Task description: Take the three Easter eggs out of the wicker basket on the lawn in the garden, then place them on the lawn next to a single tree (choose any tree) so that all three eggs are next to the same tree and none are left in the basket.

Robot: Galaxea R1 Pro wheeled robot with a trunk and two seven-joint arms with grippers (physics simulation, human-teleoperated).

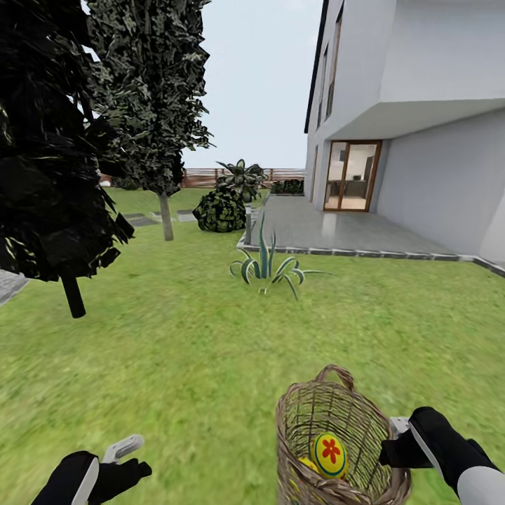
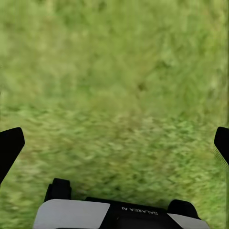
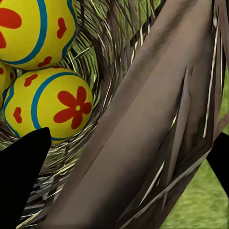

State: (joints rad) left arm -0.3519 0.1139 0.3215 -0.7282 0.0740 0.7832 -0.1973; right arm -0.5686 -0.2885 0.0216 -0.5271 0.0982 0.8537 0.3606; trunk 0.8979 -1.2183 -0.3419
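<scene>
The wicker basket (image 1: pixel 337 442) is held off the lawn (image 1: pixel 175 351), its rim clamped between the right gripper (image 3: pixel 119 157) fingers, one inside and one outside. The left gripper (image 2: pixel 114 143) is spread wide over grass, empty. Weave likely light and flexible, so rim grip is preferred. Easter eggs (image 3: pixel 52 105) probably smooth and roll-prone. All three eggs are revealed in the right wrist view; fewer are seen from the head.
</scene>
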